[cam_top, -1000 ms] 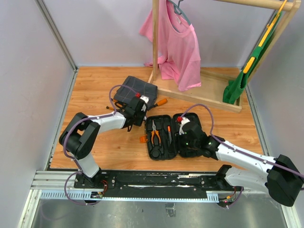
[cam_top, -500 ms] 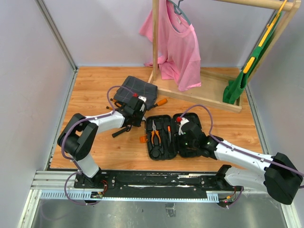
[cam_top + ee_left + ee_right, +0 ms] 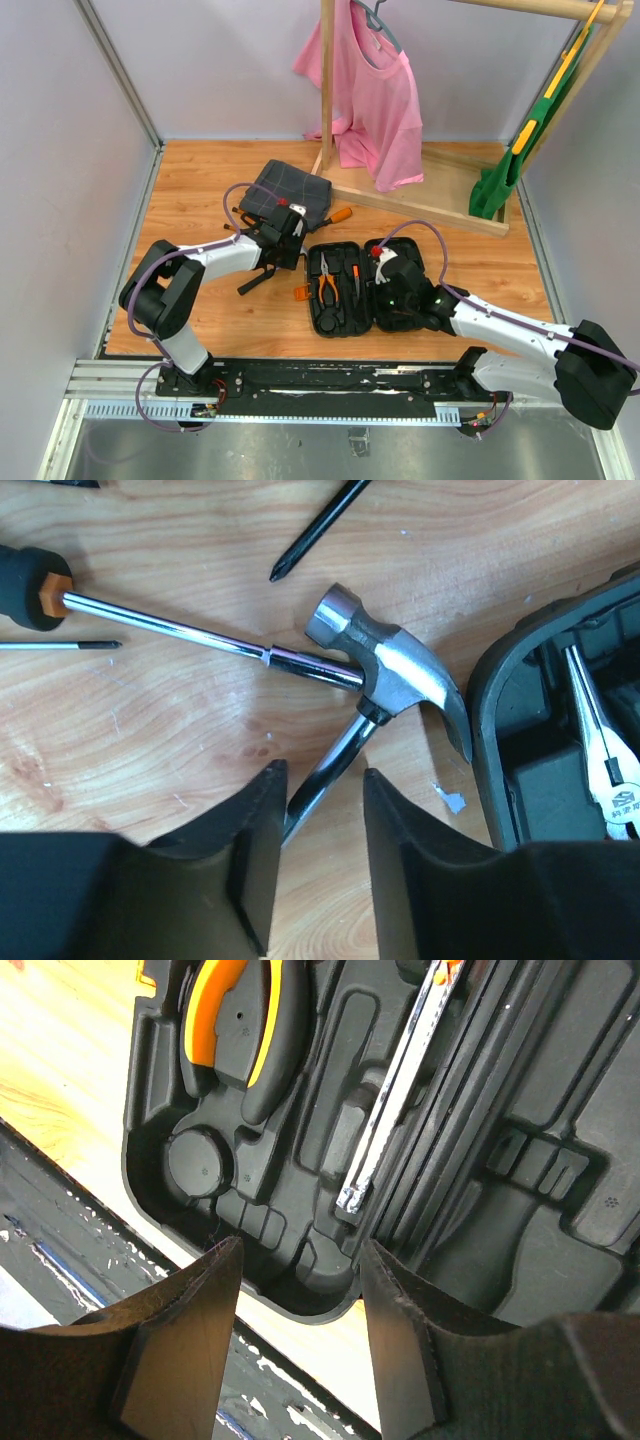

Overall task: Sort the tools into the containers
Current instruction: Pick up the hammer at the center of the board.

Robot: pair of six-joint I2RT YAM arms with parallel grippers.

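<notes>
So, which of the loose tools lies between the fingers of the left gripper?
The hammer: its steel shaft runs into the gap of the left gripper. The screwdrivers lie beyond its head, outside that gap.

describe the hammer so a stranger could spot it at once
Find the open black tool case in the middle of the wooden table; the left gripper hangs just off its left edge. The hammer lies on the wood there, shaft between the open fingers. Unlike the slim screwdrivers beside it, it has a chunky polished steel head.
</notes>
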